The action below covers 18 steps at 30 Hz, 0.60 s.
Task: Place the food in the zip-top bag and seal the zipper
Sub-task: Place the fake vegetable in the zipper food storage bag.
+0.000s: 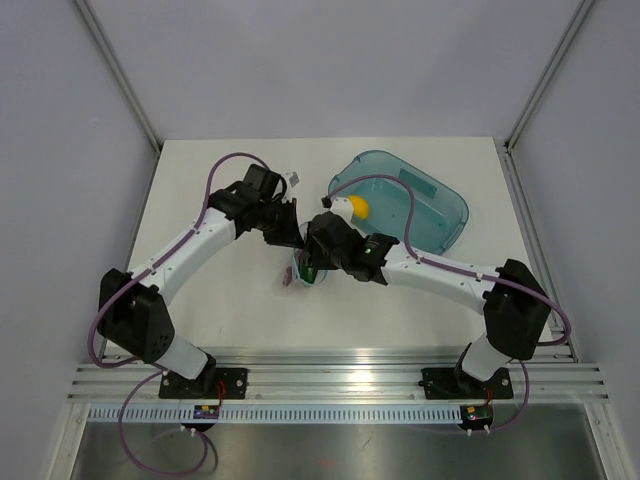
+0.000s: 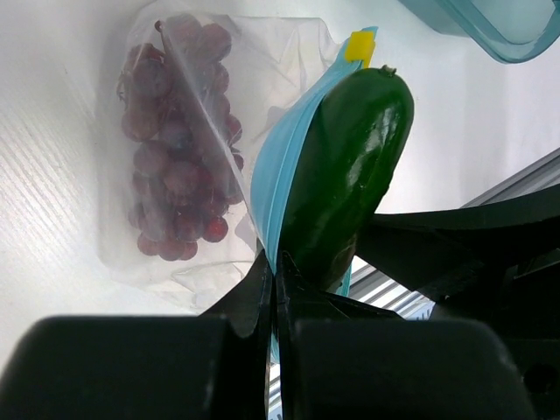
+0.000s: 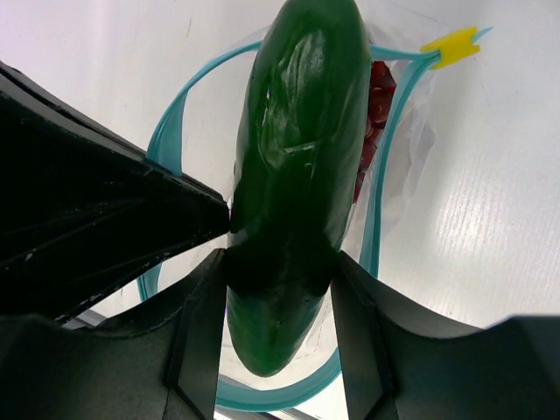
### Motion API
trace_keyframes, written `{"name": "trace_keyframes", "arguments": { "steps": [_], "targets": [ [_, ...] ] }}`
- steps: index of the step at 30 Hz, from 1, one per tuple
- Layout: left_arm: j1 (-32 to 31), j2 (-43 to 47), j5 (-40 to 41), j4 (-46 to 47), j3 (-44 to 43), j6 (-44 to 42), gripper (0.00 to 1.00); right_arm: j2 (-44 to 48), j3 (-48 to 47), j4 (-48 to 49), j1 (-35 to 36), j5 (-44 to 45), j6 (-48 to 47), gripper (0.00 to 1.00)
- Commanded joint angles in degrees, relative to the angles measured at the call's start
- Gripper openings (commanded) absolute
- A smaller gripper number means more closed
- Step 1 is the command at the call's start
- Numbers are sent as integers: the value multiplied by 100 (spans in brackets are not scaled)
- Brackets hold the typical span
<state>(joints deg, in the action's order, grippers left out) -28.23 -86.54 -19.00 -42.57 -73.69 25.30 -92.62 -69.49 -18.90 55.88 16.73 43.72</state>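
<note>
Top camera is sitting high behind the arm bases, looking down and forward, taking in the whole table [image 1: 220, 200] from far off. Left wrist camera is riding just behind the left gripper [image 2: 273, 262], peering along its fingers, extremely close. Right wrist camera is doing likewise over the right gripper [image 3: 280, 262]. Both wrist views are sharing the cucumber [image 2: 350, 175], the zipper [image 2: 273, 184] and its yellow slider [image 2: 360, 45]; the top view is catching that spot mid-table, small.
</note>
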Motion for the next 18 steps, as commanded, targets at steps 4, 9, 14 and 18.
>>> {"name": "trace_keyframes", "arguments": {
  "steps": [4, 9, 14, 18],
  "targets": [
    [-7, 41, -165, 135, -260, -60, 0, 271, -108, 431, 64, -767, -197, 4],
    [-7, -3, -200, 143, -321, -60, 0, -10, -179, 369, 64, -1505, -321, 4],
    [-7, 41, -297, 152, -321, -60, 0, -361, -266, 97, 55, -1594, -391, 5],
    [-7, 129, -306, 126, -286, -95, 0, -660, -538, -210, -103, -1541, -470, 6]
  ]
}}
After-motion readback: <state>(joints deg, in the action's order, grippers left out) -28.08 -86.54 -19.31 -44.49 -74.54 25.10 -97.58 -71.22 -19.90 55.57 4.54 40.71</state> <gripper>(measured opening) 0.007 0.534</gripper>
